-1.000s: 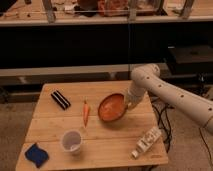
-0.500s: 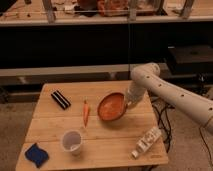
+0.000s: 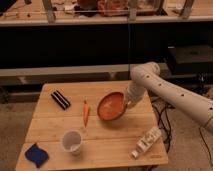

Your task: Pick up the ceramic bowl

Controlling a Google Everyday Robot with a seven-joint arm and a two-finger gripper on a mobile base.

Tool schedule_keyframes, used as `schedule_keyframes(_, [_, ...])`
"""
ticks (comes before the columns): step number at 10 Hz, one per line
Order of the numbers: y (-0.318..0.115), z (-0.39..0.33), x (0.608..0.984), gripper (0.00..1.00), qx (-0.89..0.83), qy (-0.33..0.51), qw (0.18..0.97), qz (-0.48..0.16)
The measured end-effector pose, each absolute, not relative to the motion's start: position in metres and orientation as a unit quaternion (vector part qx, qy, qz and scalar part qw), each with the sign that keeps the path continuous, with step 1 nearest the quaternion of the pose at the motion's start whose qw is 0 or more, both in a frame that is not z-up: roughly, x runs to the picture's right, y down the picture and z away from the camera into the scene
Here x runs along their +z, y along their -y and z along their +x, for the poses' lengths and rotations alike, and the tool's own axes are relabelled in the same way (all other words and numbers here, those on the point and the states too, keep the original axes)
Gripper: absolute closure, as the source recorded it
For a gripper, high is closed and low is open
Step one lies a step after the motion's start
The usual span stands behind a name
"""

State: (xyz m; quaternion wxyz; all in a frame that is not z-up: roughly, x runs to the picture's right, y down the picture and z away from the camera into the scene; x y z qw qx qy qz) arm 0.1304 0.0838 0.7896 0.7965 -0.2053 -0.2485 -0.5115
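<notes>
The ceramic bowl [image 3: 111,106] is wide, shallow and glossy orange-brown. It is held in the air over the middle right of the wooden table [image 3: 50,122]. It is tilted, with its right rim raised and its inside facing left and toward the camera. My gripper [image 3: 128,102] is at the bowl's right rim, shut on it. The white arm [image 3: 165,90] reaches in from the right.
A small orange carrot [image 3: 86,113] lies just left of the bowl. A translucent whitish cup [image 3: 72,141] stands at the front. A blue cloth [image 3: 36,154] is at the front left, a black box [image 3: 60,99] at the back left and a white packet [image 3: 146,142] at the front right. Dark shelving stands behind the table.
The bowl has tipped up slightly more at its right rim. The arm and gripper have hardly moved.
</notes>
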Motion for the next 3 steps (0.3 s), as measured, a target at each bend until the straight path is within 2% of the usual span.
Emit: schedule_keyframes(3, [-0.0823, 0.1294, 0.7888, 0.82, -0.514, 0.247, 0.796, -0.203])
